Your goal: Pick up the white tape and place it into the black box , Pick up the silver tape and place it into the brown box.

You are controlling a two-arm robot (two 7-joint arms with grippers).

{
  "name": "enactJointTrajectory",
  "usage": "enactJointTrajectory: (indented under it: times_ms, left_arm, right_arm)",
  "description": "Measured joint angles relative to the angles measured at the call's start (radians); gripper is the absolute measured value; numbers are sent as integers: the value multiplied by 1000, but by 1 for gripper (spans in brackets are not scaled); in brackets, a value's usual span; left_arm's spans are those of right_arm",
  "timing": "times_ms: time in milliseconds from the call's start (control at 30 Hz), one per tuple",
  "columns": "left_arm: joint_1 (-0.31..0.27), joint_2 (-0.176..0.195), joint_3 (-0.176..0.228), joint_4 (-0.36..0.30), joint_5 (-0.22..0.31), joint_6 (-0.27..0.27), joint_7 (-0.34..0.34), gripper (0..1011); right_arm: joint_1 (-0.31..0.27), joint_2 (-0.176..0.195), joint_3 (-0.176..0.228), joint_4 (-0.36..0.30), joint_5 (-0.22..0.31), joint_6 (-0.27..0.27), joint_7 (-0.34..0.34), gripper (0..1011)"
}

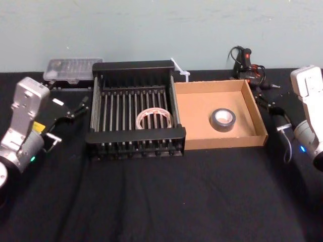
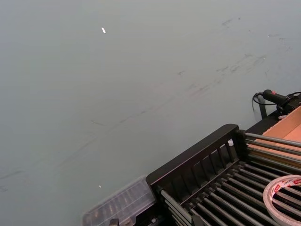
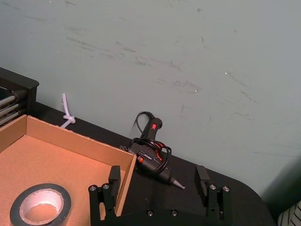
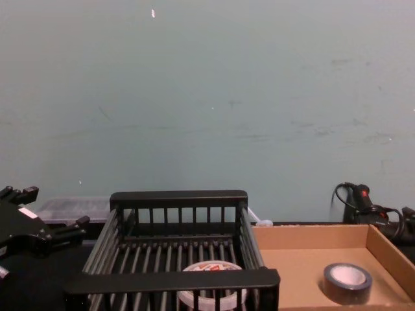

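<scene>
The left arm is bent at the left side of the counter. Its left pincer sits just beside the left wall of the black box, fingers spread and empty. The right pincer hovers near the far right corner of the brown box, its jaws wide apart and holding nothing. The white tape lies flat in the black box. The silver tape lies flat in the brown box.

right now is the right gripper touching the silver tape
Apart. In the right wrist view the silver tape lies flat in the brown box, with bare cardboard between it and the open right gripper at the box's corner.
</scene>
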Motion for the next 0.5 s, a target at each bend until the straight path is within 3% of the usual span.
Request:
enactJointTrajectory:
  times_ms: [500]
  left_arm:
    - [0,0,0,0,0,0,0,1001]
  right_arm:
    - [0,0,0,0,0,-1,0,1002]
